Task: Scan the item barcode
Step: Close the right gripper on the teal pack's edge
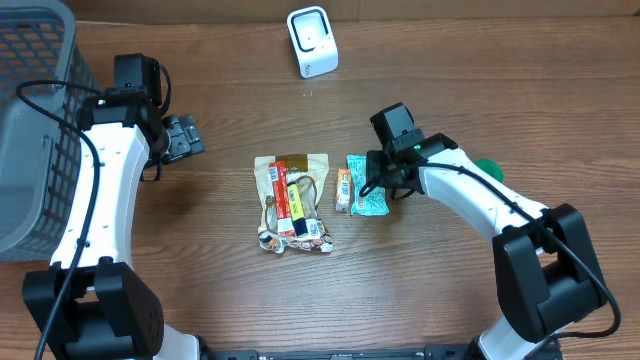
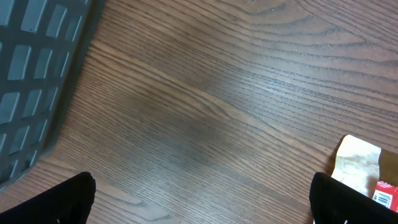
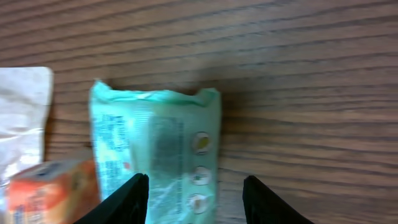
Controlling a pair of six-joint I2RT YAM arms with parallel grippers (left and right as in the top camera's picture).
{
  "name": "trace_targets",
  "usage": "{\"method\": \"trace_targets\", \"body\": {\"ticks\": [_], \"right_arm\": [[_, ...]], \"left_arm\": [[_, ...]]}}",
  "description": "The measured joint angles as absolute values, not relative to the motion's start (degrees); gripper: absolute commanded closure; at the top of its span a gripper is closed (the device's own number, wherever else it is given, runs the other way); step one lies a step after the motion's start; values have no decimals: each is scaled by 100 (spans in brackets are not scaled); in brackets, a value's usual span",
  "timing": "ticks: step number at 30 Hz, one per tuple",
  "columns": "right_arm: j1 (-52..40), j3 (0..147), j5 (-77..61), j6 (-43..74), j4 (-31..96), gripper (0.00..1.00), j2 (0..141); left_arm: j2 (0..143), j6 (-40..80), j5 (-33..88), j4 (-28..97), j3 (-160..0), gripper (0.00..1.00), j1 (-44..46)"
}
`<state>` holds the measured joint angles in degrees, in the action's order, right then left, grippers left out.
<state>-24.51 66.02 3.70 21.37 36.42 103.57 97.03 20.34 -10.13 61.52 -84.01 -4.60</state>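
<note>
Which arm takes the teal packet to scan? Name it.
Right. The right gripper hangs open directly over the teal packet; the left gripper sits away by the grey basket.

White arms (image 1: 110, 170), black joints (image 1: 135, 75), black cables (image 1: 92, 200).

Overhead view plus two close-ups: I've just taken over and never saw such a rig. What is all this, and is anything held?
Two robot arms work at a wooden table. The wide picture looks down from above; each close-up comes from a camera on one wrist. On the table lie a beige snack pouch, an orange bar and a teal packet, with a white scanner at the far edge and a grey basket at the left. The left fingers stand wide over bare wood. The right fingers hang apart above the teal packet. Nothing is held.
</note>
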Motion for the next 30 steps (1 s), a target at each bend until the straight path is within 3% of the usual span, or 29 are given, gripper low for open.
{"method": "trace_targets", "body": {"ticks": [17,30], "right_arm": [[-2451,5944,523,2252,3433,48,10302],[-2451,5857,985,2727,4831,47,10228]], "left_arm": [[9703,2034,-1013,6152,-8401,0,-460],[9703,2034,-1013,6152,-8401,0,-460]]}}
